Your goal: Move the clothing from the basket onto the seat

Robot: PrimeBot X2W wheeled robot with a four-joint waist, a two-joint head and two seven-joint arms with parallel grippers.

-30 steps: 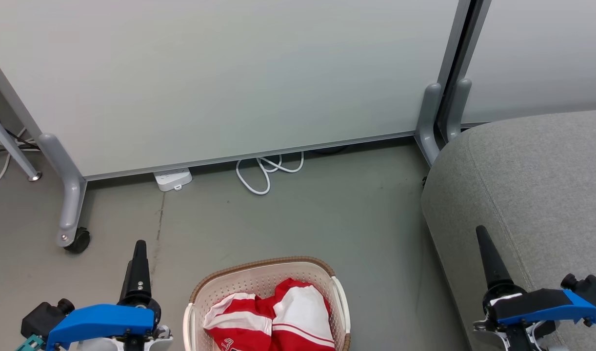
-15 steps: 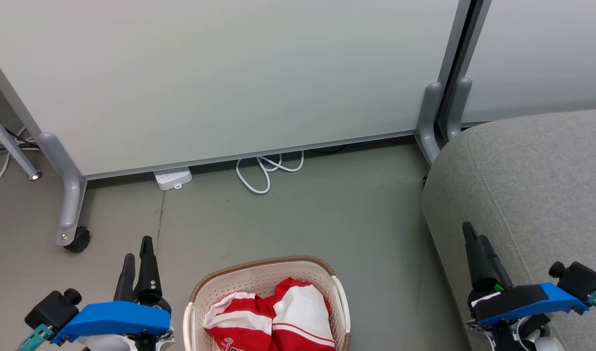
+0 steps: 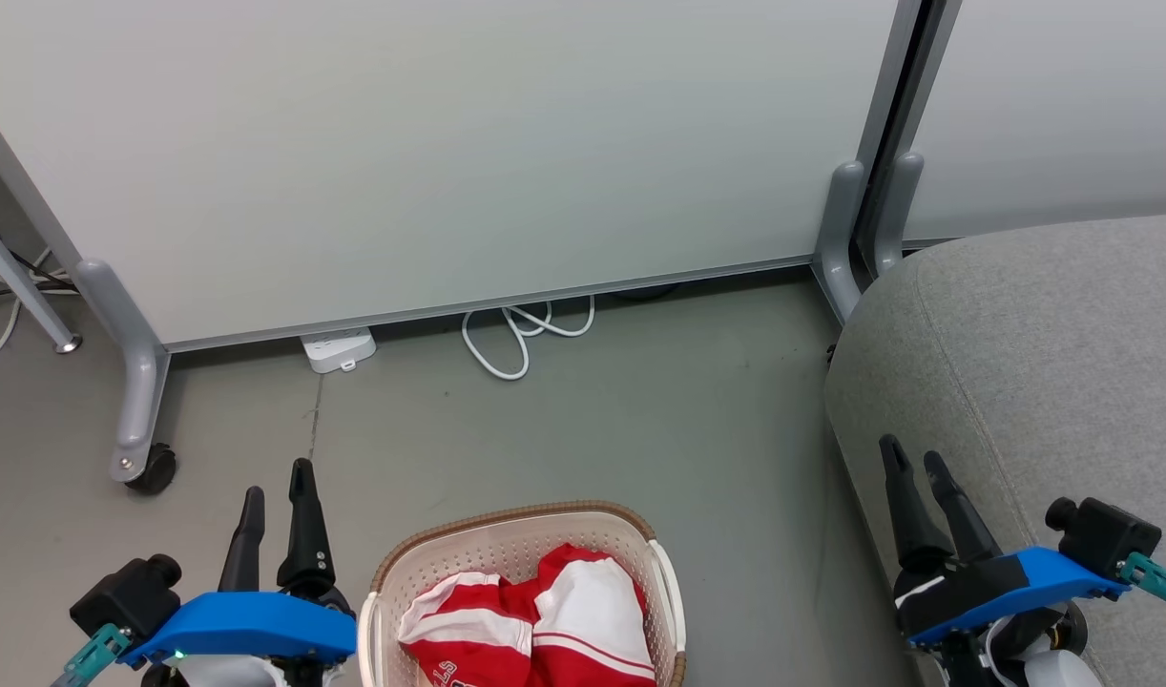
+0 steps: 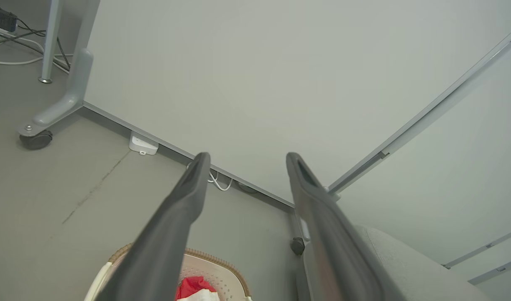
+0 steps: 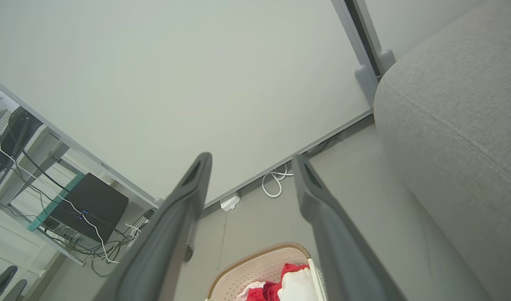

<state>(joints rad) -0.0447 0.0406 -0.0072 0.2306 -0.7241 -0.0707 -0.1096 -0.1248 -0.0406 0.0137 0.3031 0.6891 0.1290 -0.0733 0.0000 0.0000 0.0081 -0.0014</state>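
My left pincer (image 3: 277, 478) sits low at the left of the head view, its two dark fingers apart with nothing between them. The right pincer (image 3: 911, 449) is likewise spread and empty, hanging in front of the grey upholstered seat (image 3: 1051, 363). I read both as standing ready on either side of the laundry basket (image 3: 511, 516), which sits on the floor (image 3: 640, 410) between them, near the seat's flank with a strip of floor between. That layout suits the job: a lift out of the basket and a drop onto the cushion would be a short swing to my right. The red-and-white clothing (image 3: 545, 620) lies crumpled in the basket, none of it on the visible part of the seat, so I judge the transfer not yet begun.

The bottom edge of the head view cuts off the basket and garments, so I can't tell how many pieces there are or how they tangle. Some white print on the red cloth is too clipped to read. In the left wrist view my own fingers (image 4: 184, 209) cover much of the basket. The seat runs off the right edge, its full extent unknown.
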